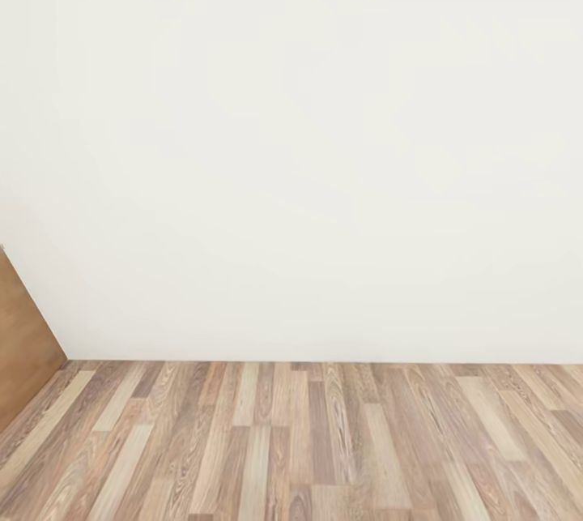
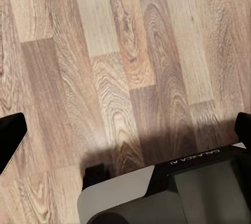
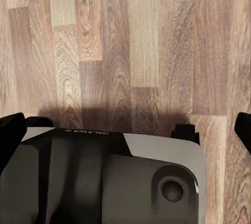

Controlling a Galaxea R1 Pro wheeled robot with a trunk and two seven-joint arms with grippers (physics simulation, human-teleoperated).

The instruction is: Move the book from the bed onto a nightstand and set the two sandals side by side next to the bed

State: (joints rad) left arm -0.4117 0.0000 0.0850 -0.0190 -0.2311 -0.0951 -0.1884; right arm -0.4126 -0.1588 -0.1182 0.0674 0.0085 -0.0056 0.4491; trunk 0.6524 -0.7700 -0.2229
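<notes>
Facing bare wall, plank floor, brown panel at left edge, maybe a door. Base under both wrists. Both claws wide, empty. Book, sandals not sighted. Risk: turning blind, clipping that panel.

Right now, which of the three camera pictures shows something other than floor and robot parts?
The head view: it shows a plain white wall above the wood-plank floor and a brown wooden panel at its left edge. Both wrist views look down at planks.
</notes>
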